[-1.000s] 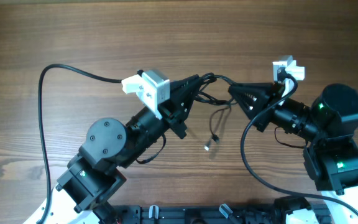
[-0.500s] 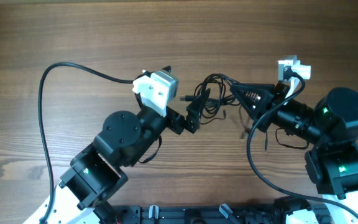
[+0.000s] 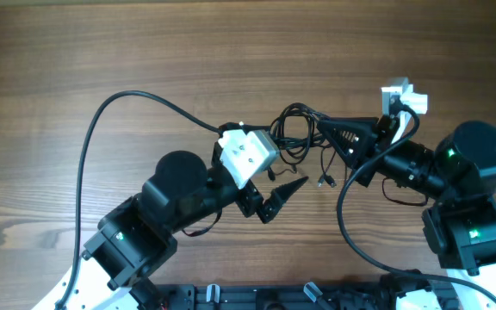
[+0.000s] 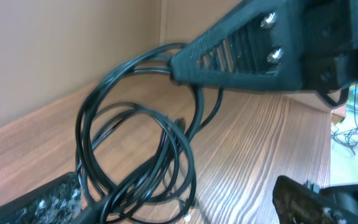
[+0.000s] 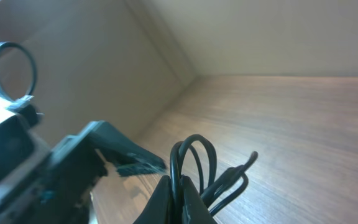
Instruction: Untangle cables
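Barely started, by my read. The cables (image 3: 294,131) are one bunched coil of overlapping loops, held up over the middle of the table (image 3: 231,52) by the right gripper (image 3: 320,127). Its fingers are pinched together on the bundle, which is clear in its wrist view. About four plug ends (image 3: 323,181) dangle free below the coil.

The left gripper (image 3: 275,185) is just beside the coil, fingers spread wide, gripping nothing.

Left to do: pull every loop apart and lay the strands out separately.

Can't tell:
- how many separate wires there are
- whether a strand rests on the left pad (image 4: 42,200)
- whether the coil touches the wood

From overhead, both left fingers show, one reaching past the camera mount (image 3: 248,155).
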`<state>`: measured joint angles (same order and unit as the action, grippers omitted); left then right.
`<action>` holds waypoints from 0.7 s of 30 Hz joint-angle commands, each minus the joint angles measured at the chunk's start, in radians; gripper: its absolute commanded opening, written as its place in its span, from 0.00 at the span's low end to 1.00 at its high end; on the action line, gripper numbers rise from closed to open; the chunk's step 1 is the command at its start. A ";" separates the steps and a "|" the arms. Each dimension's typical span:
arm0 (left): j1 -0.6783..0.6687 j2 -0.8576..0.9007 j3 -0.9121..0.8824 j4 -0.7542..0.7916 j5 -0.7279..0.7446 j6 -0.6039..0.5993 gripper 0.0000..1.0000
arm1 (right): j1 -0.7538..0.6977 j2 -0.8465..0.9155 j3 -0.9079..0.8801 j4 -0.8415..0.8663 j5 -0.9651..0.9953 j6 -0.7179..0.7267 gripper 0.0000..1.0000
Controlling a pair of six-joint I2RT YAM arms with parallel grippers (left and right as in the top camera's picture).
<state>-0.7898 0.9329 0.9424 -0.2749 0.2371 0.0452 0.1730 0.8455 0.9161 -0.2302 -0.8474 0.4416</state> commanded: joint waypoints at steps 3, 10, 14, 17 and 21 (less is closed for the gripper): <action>-0.002 0.055 -0.001 -0.005 0.002 0.055 1.00 | -0.003 -0.011 0.010 0.039 -0.088 -0.006 0.04; -0.053 0.089 -0.001 0.015 -0.124 0.056 1.00 | -0.003 -0.011 0.010 0.038 0.000 0.104 0.04; -0.053 0.089 -0.001 0.089 -0.231 0.056 0.75 | -0.002 -0.012 0.010 0.035 -0.004 0.146 0.04; -0.053 0.089 -0.001 0.130 -0.258 0.101 0.66 | -0.002 -0.012 0.010 0.034 -0.040 0.146 0.04; -0.053 0.084 0.000 0.141 -0.377 0.161 0.51 | -0.003 -0.011 0.010 0.031 -0.037 0.132 0.04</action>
<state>-0.8391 1.0183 0.9421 -0.1478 -0.0208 0.1677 0.1730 0.8448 0.9161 -0.2016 -0.8604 0.5758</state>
